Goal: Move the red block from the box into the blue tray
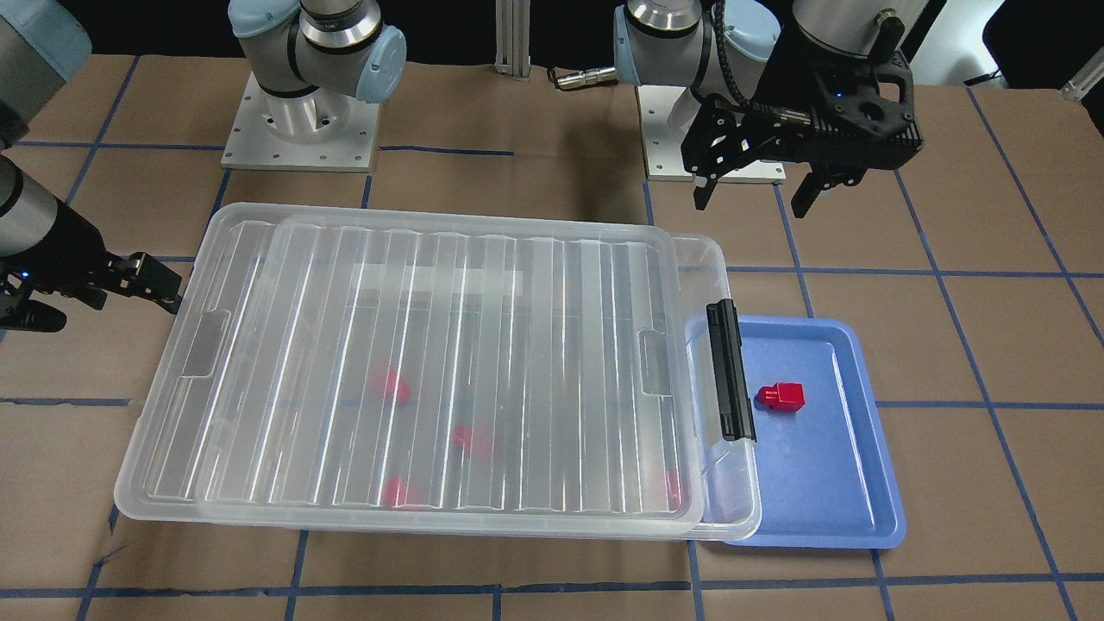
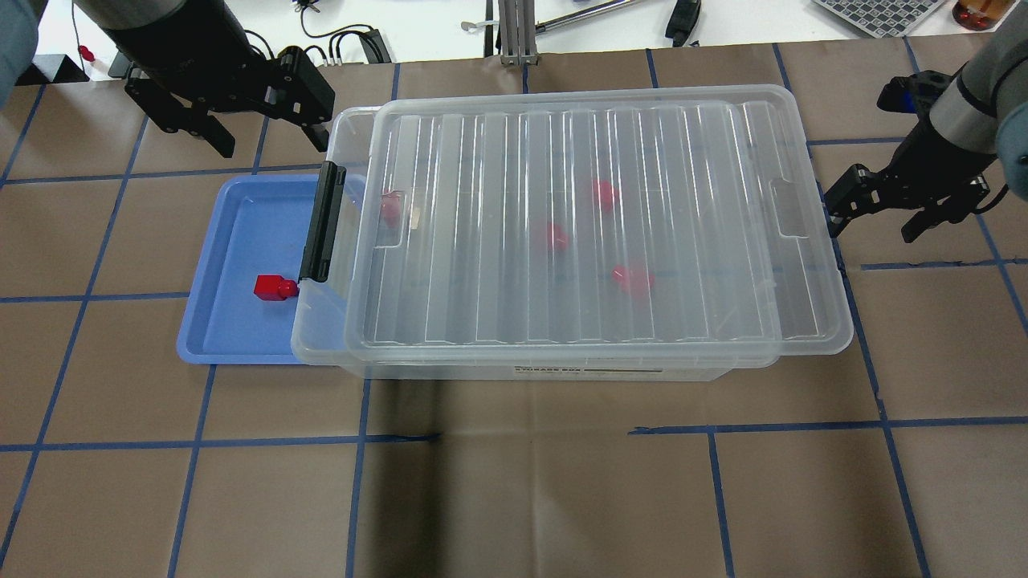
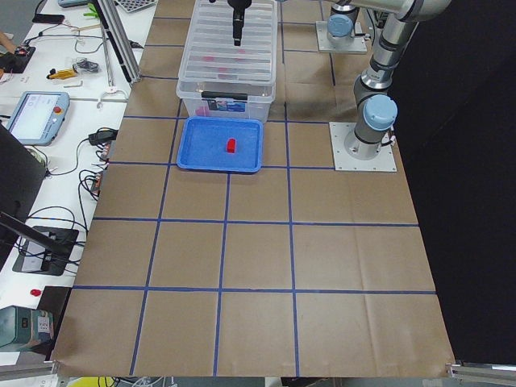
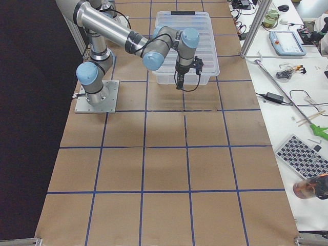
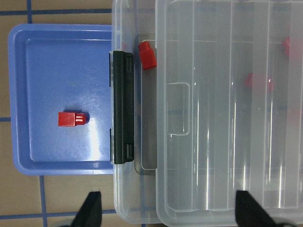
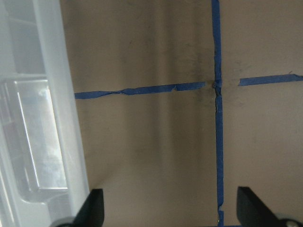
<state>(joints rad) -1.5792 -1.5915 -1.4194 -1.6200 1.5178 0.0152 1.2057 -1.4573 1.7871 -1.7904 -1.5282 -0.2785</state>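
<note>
One red block [image 1: 780,396] lies in the blue tray [image 1: 828,492], also in the overhead view [image 2: 273,287] and the left wrist view [image 5: 72,118]. The clear box [image 2: 811,321] overlaps the tray's edge; its ribbed lid [image 2: 562,120] is slid back a little from the black latch [image 2: 320,225]. Several red blocks [image 2: 602,194] show blurred through the lid, and one [image 5: 147,54] shows in the gap. My left gripper [image 2: 273,144] is open and empty, high above the tray and latch end. My right gripper [image 2: 871,231] is open and empty beside the box's other end.
The two arm bases [image 1: 302,129] [image 1: 690,147] stand on the brown table with its blue tape grid. A bench with cables and tools [image 2: 514,24] runs along the table's far side. In the right wrist view, bare table [image 6: 165,142] lies beside the box wall [image 6: 42,118].
</note>
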